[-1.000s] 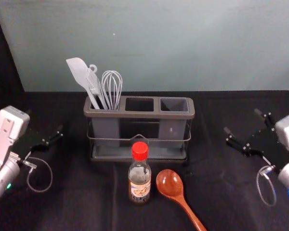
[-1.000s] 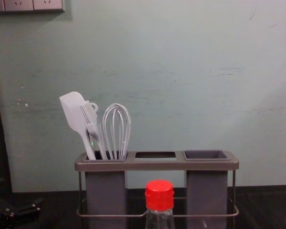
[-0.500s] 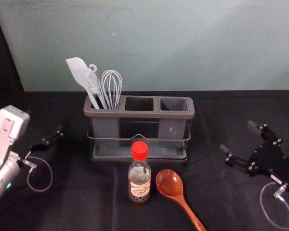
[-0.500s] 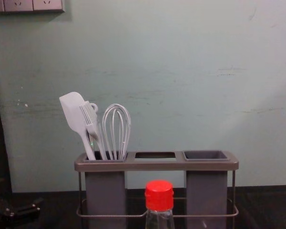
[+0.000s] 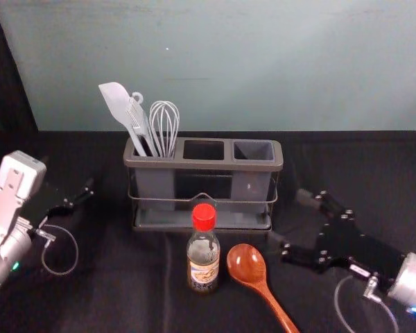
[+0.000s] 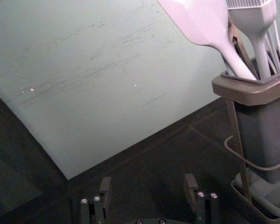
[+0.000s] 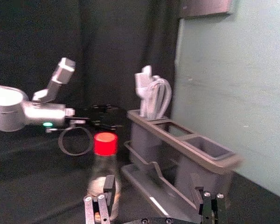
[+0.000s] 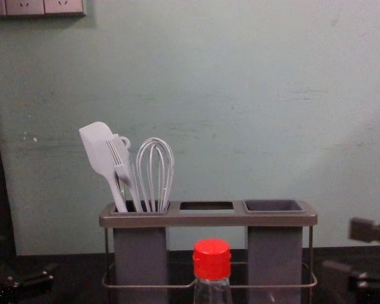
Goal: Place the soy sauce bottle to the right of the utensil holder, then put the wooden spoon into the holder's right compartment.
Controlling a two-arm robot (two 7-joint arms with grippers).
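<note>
In the head view my right gripper [image 5: 289,220] is open, right of the soy sauce bottle [image 5: 203,251] and above the table beyond the wooden spoon [image 5: 247,264]. The bottle stands upright before the utensil holder [image 5: 202,165]; the spoon lies to its right, bowl toward the holder. In the right wrist view the open right gripper [image 7: 151,186] has the bottle [image 7: 105,161] near one finger, with nothing held. The holder's right compartment [image 5: 254,150] is empty. My left gripper [image 5: 80,198] stays parked at the left; the left wrist view shows this gripper [image 6: 148,186] open.
A white spatula [image 5: 116,104], a brush and a whisk [image 5: 164,125] stand in the holder's left compartment. Behind the holder rises a pale wall [image 5: 263,62]. The black tablecloth [image 5: 118,291] lies under everything, and the left arm [image 5: 10,208] rests over its left side.
The right gripper has swung in leftward from the right side toward the bottle and spoon, and now enters the chest view at its right edge. Bottle, spoon and left arm stay put.
</note>
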